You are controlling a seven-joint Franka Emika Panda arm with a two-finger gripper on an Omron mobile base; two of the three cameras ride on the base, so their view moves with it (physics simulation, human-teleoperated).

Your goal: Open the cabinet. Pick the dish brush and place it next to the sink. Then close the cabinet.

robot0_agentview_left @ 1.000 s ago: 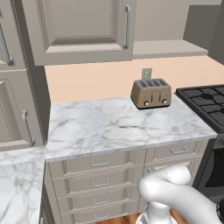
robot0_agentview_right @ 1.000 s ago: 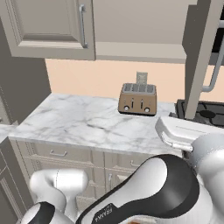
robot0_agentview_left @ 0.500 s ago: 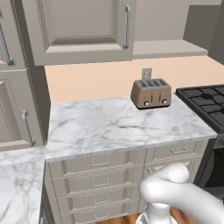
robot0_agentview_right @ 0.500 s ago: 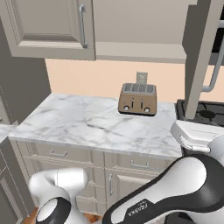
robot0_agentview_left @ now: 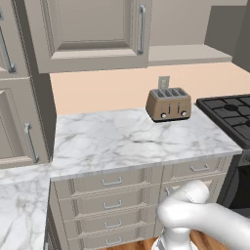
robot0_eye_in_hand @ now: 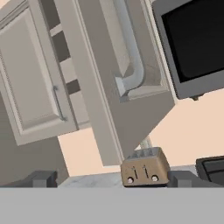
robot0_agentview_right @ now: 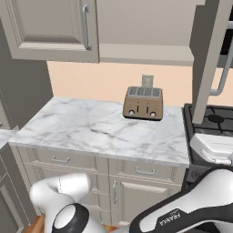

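I'm holding the claw [robot0_eye_in_hand: 112, 181] spread wide before the cabinet [robot0_eye_in_hand: 109, 78] — a stiff, swinging door, best gripped along its silver bar handle [robot0_eye_in_hand: 131, 48].

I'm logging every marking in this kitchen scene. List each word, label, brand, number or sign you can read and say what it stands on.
"FRANKA": white lettering on the black band of the robot's arm link, bottom of the right base view; further letters follow but are cut off and too small to read.
Toaster: front knobs and slots, no readable marking.
Cabinet, drawer units, stove: no text.
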